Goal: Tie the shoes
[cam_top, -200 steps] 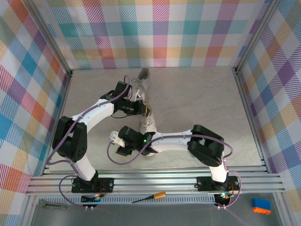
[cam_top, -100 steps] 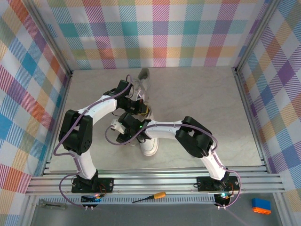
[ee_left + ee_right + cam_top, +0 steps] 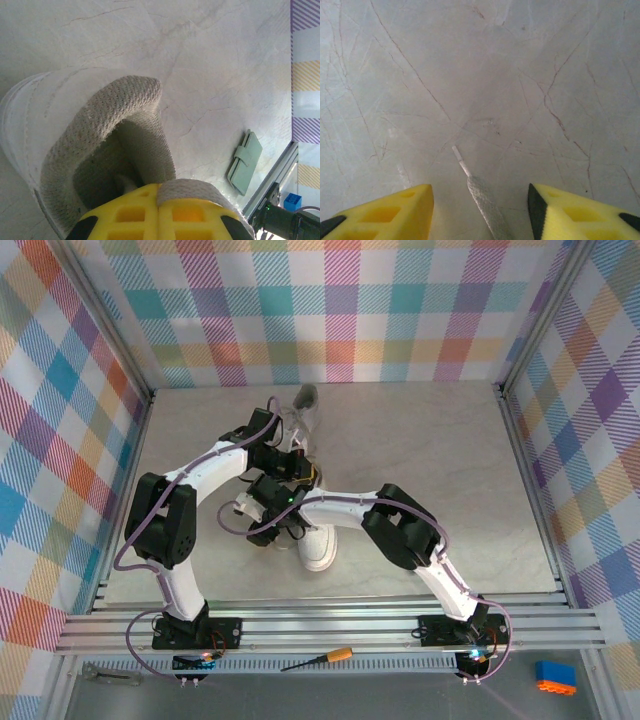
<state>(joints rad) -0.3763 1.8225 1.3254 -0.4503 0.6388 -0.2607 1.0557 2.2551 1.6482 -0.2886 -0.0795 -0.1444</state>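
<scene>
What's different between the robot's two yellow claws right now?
The left gripper is shut, pressed against the grey collar of a shoe; the right gripper is open. The left gripper faces into the shoe; the right gripper faces the table, with a lace end lying loose between its fingers. Both have yellow fingers.
</scene>
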